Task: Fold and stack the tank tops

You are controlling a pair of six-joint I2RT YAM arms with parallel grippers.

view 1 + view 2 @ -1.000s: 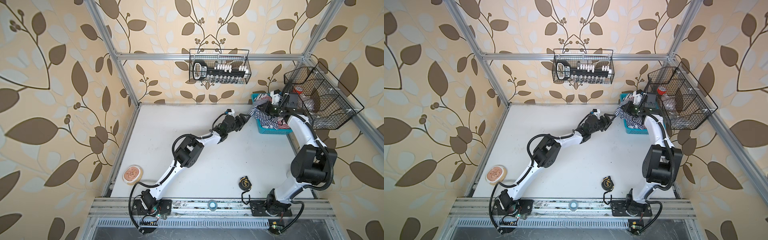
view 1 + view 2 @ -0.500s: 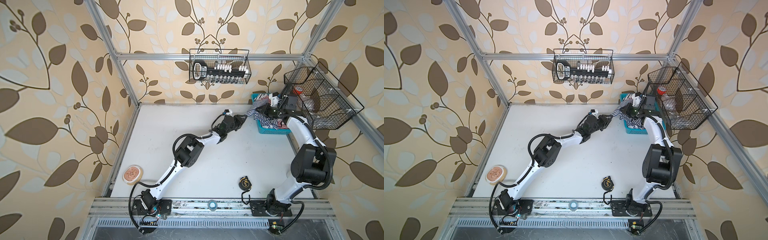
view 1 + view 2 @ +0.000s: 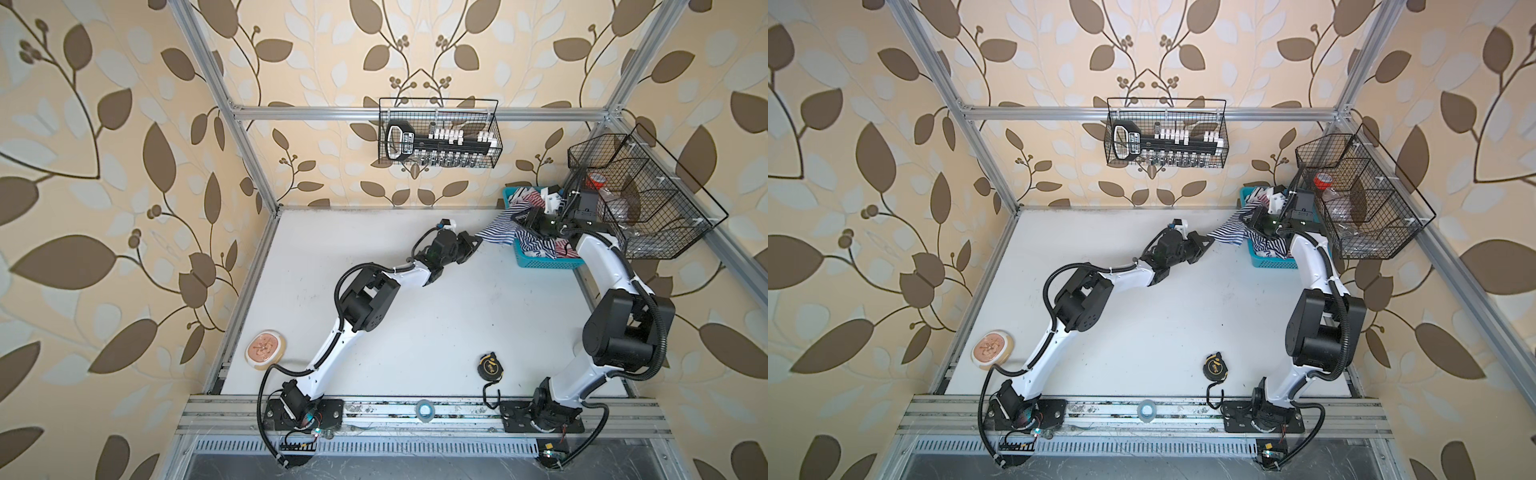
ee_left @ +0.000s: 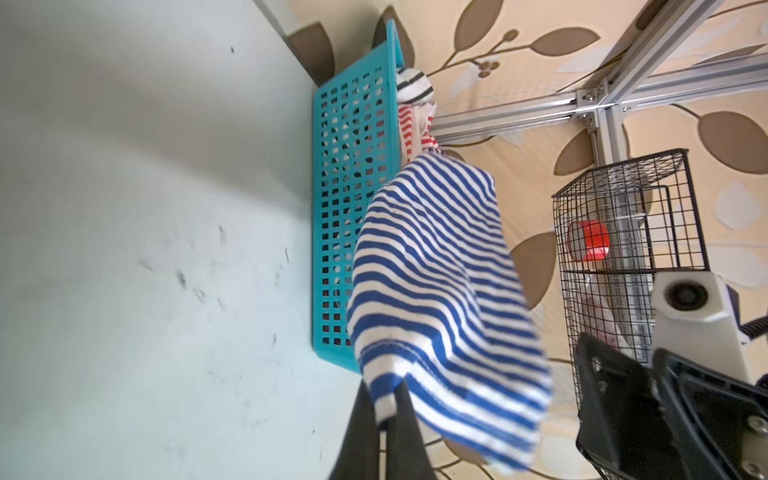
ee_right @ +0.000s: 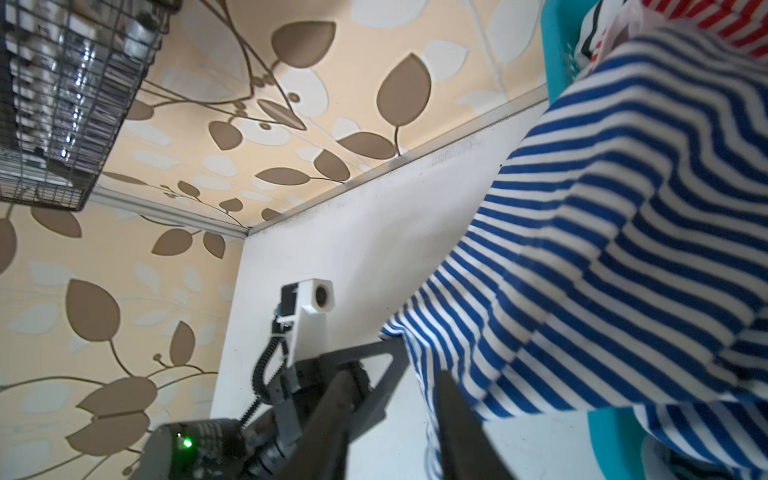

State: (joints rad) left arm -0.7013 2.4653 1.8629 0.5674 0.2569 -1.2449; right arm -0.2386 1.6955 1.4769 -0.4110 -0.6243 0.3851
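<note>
The navy-and-white tank top (image 3: pixel 496 226) is hanging half out of the teal basket (image 3: pixel 540 262) at the far right corner of the bench (image 3: pixel 415 311), with the red-and-white tank top (image 4: pixel 409 129) lying inside the basket. The left end effector (image 4: pixel 384 409) is clenching its edge; the right end effector (image 5: pixel 395 374) is standing released beside the cloth. The robot is probably pulling the first top out; next it needs drawing clear and spreading flat.
</note>
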